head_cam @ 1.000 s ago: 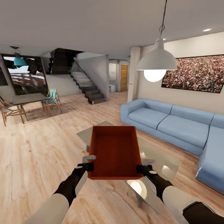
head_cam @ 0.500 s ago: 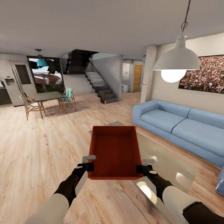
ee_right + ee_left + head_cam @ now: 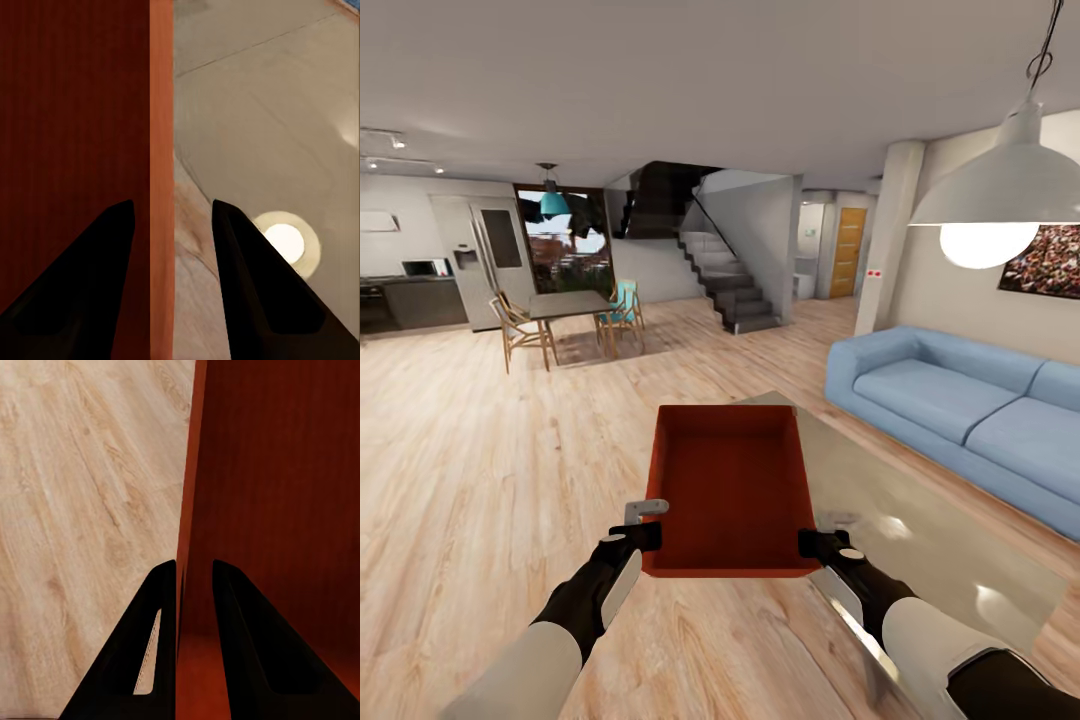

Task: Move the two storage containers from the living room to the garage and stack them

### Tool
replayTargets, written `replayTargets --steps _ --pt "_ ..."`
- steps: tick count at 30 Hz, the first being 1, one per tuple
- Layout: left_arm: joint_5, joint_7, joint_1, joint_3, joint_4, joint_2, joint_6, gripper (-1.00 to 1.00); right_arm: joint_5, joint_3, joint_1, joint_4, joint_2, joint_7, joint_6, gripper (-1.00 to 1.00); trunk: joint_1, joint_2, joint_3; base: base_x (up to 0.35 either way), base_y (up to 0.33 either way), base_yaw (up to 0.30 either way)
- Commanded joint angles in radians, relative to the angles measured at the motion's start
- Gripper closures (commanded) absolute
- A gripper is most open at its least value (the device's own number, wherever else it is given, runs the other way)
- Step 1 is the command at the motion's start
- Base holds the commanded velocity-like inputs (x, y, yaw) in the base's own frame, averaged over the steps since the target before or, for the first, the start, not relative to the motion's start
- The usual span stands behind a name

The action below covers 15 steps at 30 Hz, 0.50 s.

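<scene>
The bin (image 3: pixel 728 490) (open side up) is held over the plank floor (image 3: pixel 480 470), the left gripper (image 3: pixel 645 535) and right gripper (image 3: pixel 812 543) each clamped on a side wall. Since earlier the view has swung left: the sofa (image 3: pixel 950 400) sits further right.

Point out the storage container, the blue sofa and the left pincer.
storage container (image 3: pixel 730 490): head view, on its inner bottom.
blue sofa (image 3: pixel 945 395): head view, on a seat cushion.
left pincer (image 3: pixel 193 607): left wrist view, midway between fingertips, straddling the container wall.
</scene>
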Motion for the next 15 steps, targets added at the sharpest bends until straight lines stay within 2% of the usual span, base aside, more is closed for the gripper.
replayTargets --steps 1,15 --pt "-0.017 0.015 -0.001 0.035 -0.004 0.001 -0.009 1.0 -0.023 0.0 0.0 0.0 -0.001 0.009 -0.002 1.0 0.0 -0.001 0.0 0.0 0.0 0.281" --pt "-0.017 0.015 -0.001 0.035 -0.004 0.001 -0.009 1.0 -0.023 0.0 0.0 0.0 -0.001 0.009 -0.002 1.0 0.0 -0.001 0.0 0.0 0.0 0.281"
